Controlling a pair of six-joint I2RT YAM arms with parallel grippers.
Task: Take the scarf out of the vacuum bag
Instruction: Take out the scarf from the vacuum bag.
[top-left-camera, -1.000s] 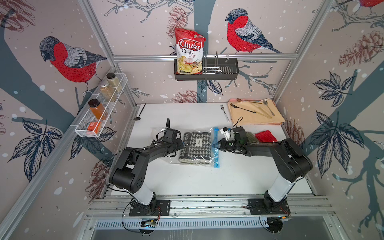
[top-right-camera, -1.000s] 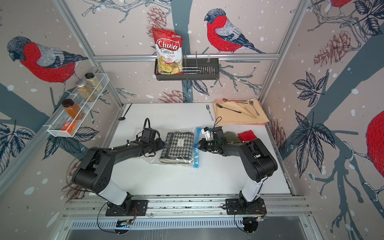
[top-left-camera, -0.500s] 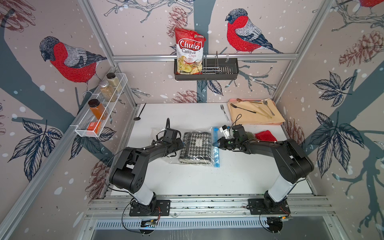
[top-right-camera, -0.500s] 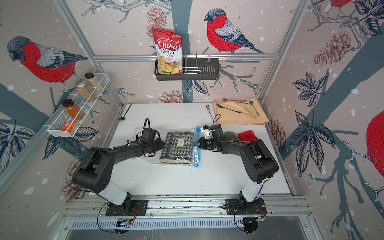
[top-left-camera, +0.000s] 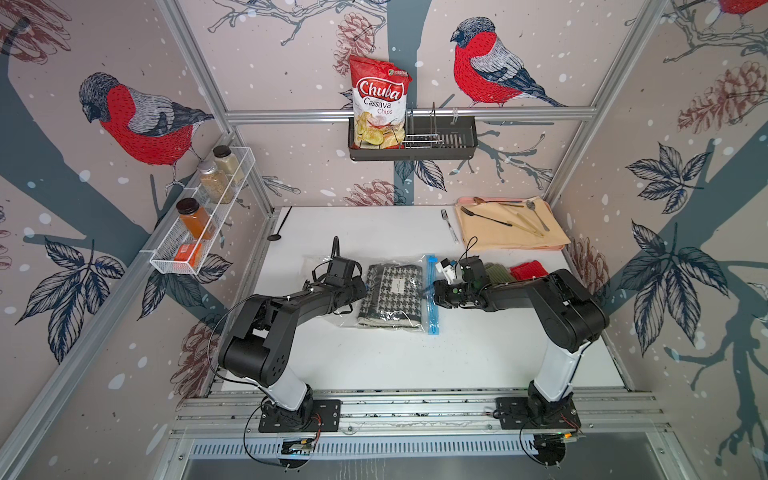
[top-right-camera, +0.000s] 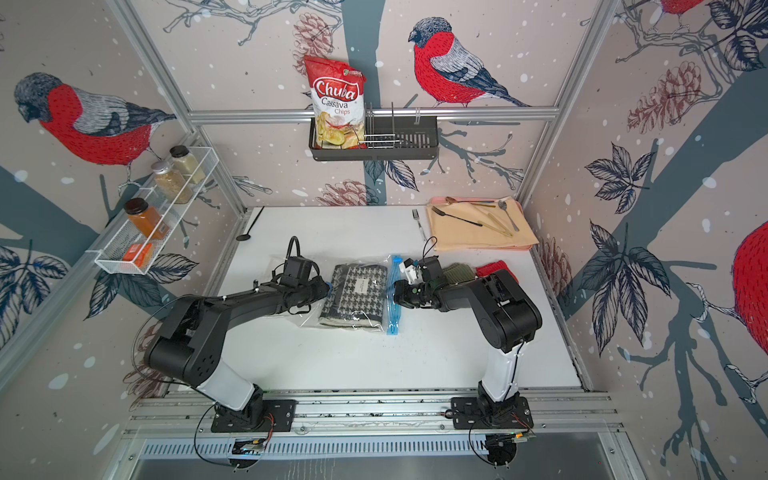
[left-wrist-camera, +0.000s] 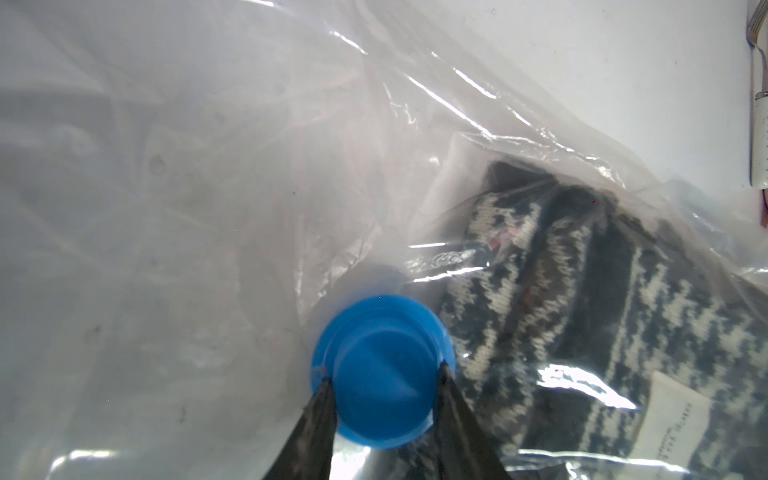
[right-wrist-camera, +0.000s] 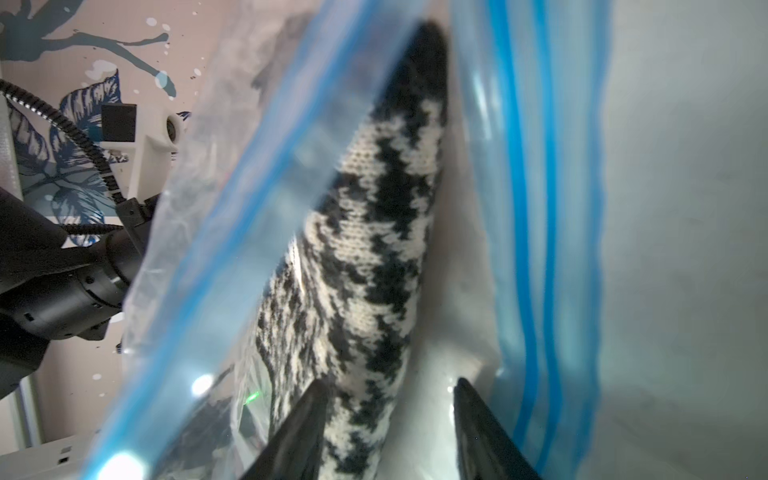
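Note:
The black-and-white houndstooth scarf (top-left-camera: 392, 297) (top-right-camera: 357, 293) lies folded inside the clear vacuum bag (top-left-camera: 322, 266) at mid-table. The bag's light-blue zip strip (top-left-camera: 432, 299) (top-right-camera: 394, 303) faces the right arm. My left gripper (left-wrist-camera: 382, 374) is shut on the bag's round blue valve (left-wrist-camera: 382, 357), beside the scarf (left-wrist-camera: 582, 291). My right gripper (right-wrist-camera: 388, 386) (top-left-camera: 435, 291) stands open inside the bag's mouth. The scarf's edge (right-wrist-camera: 374, 249) lies between its fingers against one of them, with a gap to the other. The zip strip (right-wrist-camera: 536, 208) runs alongside.
An olive-green knit piece (top-left-camera: 498, 272) and a red knit piece (top-left-camera: 530, 270) lie behind the right wrist. My right gripper's white camera mount sits by the zip strip's far end. A beige cloth (top-left-camera: 490, 239) with cutlery, a fork (top-left-camera: 449, 224) and a black spoon (top-left-camera: 278, 232) lie further back.
My right gripper has gone from shut to open at the bag's mouth. The left gripper keeps its hold on the valve; bag and scarf have barely moved.

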